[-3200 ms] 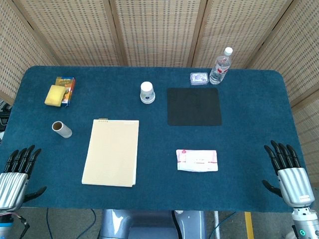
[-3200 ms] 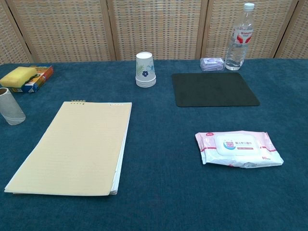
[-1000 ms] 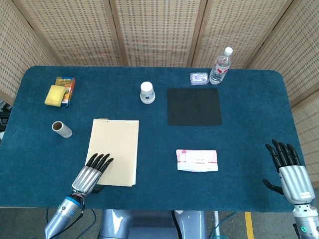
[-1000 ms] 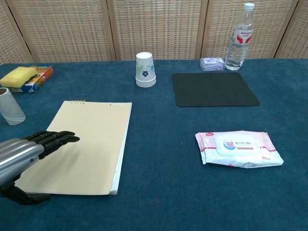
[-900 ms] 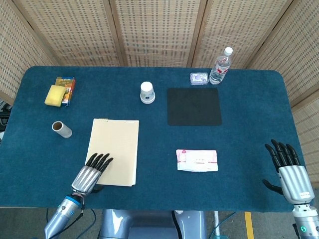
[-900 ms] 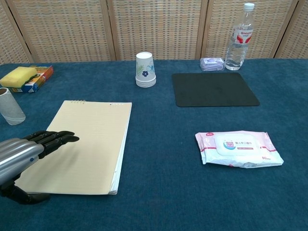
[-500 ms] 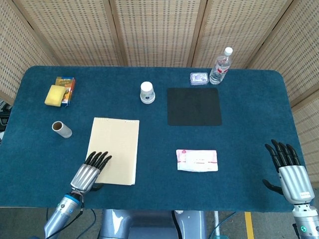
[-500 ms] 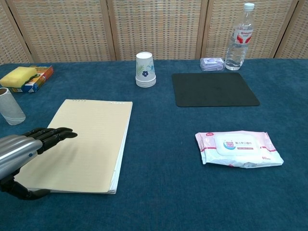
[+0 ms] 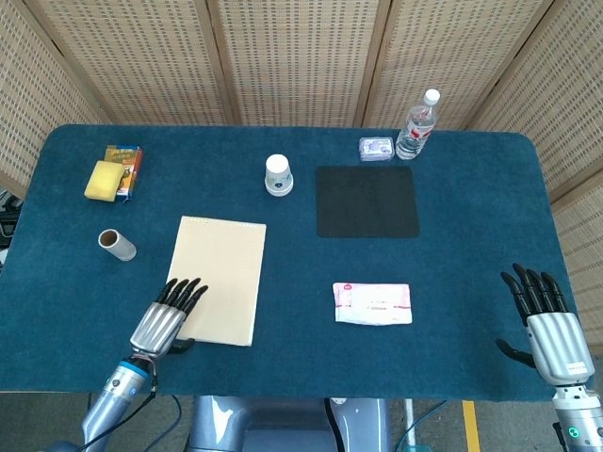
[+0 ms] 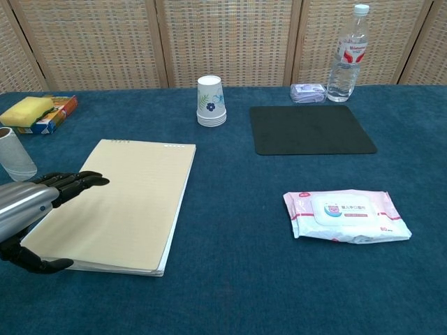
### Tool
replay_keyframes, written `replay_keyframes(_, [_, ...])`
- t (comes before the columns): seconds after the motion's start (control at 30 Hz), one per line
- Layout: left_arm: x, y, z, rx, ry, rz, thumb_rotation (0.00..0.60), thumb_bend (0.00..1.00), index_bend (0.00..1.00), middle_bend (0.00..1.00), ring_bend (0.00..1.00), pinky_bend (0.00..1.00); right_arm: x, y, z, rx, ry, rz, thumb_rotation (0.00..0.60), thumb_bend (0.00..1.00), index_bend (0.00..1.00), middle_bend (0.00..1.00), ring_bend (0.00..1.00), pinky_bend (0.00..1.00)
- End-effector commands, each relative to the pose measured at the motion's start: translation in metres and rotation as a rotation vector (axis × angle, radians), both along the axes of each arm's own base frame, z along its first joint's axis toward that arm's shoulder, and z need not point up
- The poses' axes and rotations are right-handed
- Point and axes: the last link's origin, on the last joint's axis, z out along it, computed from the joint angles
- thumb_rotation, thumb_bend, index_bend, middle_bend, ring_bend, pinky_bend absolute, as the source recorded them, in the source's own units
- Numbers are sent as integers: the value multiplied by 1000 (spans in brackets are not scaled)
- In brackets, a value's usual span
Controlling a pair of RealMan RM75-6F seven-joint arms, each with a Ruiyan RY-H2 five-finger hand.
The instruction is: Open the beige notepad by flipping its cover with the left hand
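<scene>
At my left hand [image 9: 167,320] I count one beige notepad [image 9: 217,279], with one cardboard tube [image 9: 117,245], one yellow sponge [image 9: 103,180] and one small box [image 9: 128,163] further off beyond it. Between my left hand and my right hand [image 9: 549,337] there is one pack of wipes [image 9: 372,303]. Farther out are one black mat [image 9: 366,201], one stack of paper cups [image 9: 278,175], one water bottle [image 9: 417,125] and one small clear packet [image 9: 376,148].

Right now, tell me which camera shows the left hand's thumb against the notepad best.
The chest view: the left hand shows from the side, its fingers stretched over the notepad and its thumb low at the near left corner. The head view shows only the back of the hand from above, with the thumb partly hidden.
</scene>
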Motion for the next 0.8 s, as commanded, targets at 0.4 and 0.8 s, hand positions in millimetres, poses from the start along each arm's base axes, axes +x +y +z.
replay_keyframes(0.4, [2,19,3,-12,63,-12,600,333,0,0,0,0,-1,-1,-2,6,6,-5,600,0,0,0,0,0])
replay_keyframes(0.8, [11,37,7,18,73,-31,600,382,0,0,0,0,-2,-2,-4,12,6,-10,600,0,0,0,0,0])
